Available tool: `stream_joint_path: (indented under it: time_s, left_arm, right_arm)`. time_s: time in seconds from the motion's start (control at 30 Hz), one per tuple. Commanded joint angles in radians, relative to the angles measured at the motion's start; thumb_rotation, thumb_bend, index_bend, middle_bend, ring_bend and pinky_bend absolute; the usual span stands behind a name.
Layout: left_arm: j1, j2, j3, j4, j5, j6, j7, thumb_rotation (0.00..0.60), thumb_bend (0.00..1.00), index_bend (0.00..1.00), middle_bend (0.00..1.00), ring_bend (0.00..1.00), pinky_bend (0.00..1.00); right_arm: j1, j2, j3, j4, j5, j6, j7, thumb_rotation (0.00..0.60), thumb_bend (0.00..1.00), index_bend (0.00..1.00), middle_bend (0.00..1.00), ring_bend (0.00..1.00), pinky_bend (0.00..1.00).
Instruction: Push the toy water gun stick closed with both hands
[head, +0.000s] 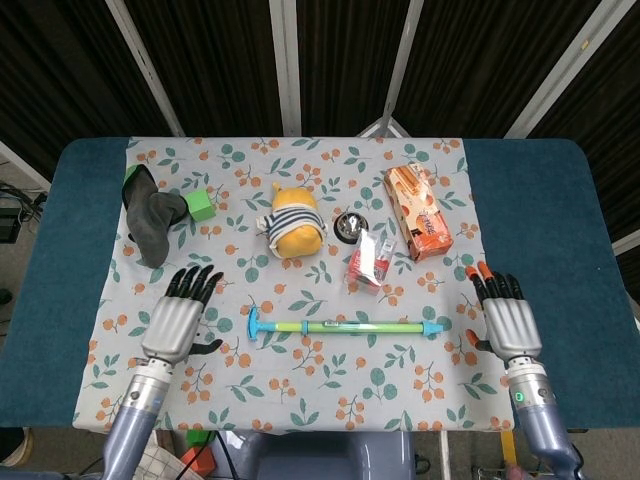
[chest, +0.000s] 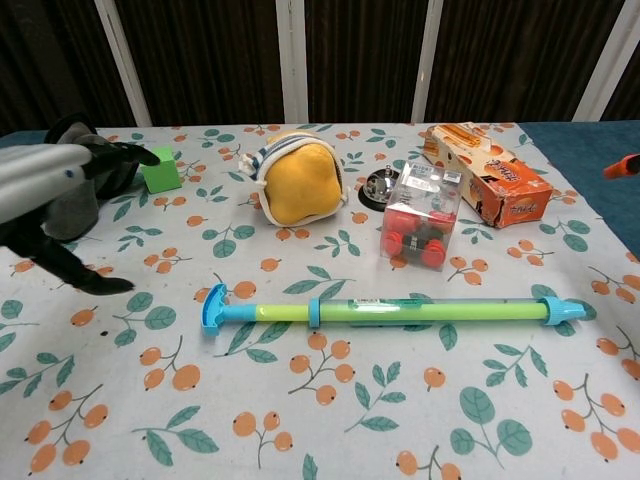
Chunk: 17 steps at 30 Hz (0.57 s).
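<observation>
Lying free, water gun stick (head: 345, 327) between spread left robot hand (head: 176, 322) and right robot hand (head: 510, 322).

A table (head: 560, 230) with a dark blue top carries a floral cloth (head: 300, 390). On the cloth lie a water gun stick (head: 345, 326), grey rag (head: 148, 215), green block (head: 203, 205), yellow plush (head: 295, 224), small bell (head: 349, 226), clear box of red parts (head: 370, 258) and orange carton (head: 417, 211)
</observation>
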<state>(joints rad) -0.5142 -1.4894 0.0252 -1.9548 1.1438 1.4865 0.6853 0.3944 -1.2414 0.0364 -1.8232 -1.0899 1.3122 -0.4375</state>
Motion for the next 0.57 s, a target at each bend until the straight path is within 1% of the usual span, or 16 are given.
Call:
stream_joint_path:
  time_s: [0.03,0.13,0.17,0.3,0.47,0.57]
  left_arm:
    - [0.102,0.145,0.116,-0.003,0.154,0.069,-0.168,0.600,0.18,0.08,0.01,0.00,0.00]
    - [0.154,0.206,0.169,0.041,0.234,0.115,-0.257,0.600,0.18,0.06,0.01,0.00,0.00]
    - [0.181,0.231,0.192,0.074,0.269,0.143,-0.297,0.600,0.18,0.06,0.00,0.00,0.00]
    - [0.250,0.281,0.234,0.158,0.335,0.206,-0.401,0.600,0.18,0.03,0.00,0.00,0.00]
    - [0.319,0.314,0.247,0.250,0.381,0.275,-0.488,0.600,0.18,0.00,0.00,0.00,0.00]
    - [0.342,0.325,0.242,0.270,0.372,0.278,-0.540,0.600,0.18,0.00,0.00,0.00,0.00]
  right_arm:
    - [-0.079,0.075,-0.043,0.027,-0.129,0.065,0.156,0.600,0.32,0.00,0.00,0.00,0.00]
    - [-0.109,0.103,-0.059,0.044,-0.205,0.111,0.214,0.600,0.32,0.00,0.00,0.00,0.00]
    - [-0.126,0.109,-0.067,0.064,-0.250,0.143,0.230,0.600,0.32,0.00,0.00,0.00,0.00]
    - [-0.170,0.099,-0.092,0.139,-0.360,0.226,0.265,0.600,0.32,0.00,0.00,0.00,0.00]
    - [-0.202,0.082,-0.098,0.185,-0.398,0.260,0.303,0.600,0.32,0.00,0.00,0.00,0.00]
    - [-0.207,0.076,-0.092,0.194,-0.402,0.258,0.310,0.600,0.32,0.00,0.00,0.00,0.00]
